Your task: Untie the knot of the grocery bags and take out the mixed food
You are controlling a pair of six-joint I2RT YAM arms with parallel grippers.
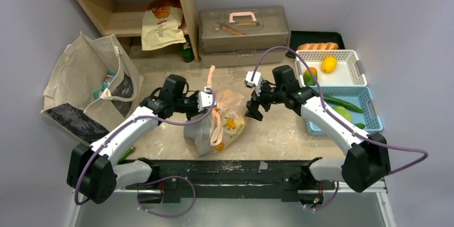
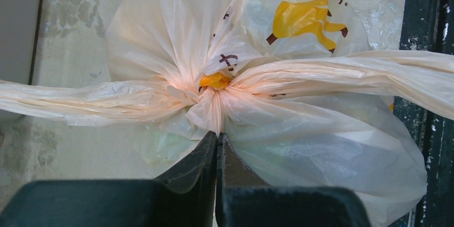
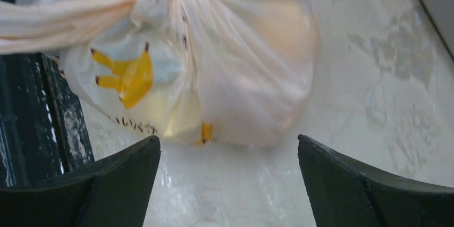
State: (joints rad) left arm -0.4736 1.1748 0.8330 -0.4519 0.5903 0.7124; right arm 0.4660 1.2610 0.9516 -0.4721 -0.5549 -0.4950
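left gripper (image 2: 218, 136) clenched on a fold of the grocery bag (image 1: 227, 125) just under the knot (image 2: 214, 85). bag lies mid-table, tied. step in hand: untying. next move calls for the right gripper (image 3: 227, 140), jaws wide and empty beside the bag, to take a handle tail and pull. only the left wrist view shows the pinch.

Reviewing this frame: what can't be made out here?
- What is inside the grocery bag: every view, cloudy plastic blurs it.
- Knot: top external view, too small; right wrist view, cut by top edge.
- How much plastic the left end effector pinches: left wrist view, shut fingers hide it.
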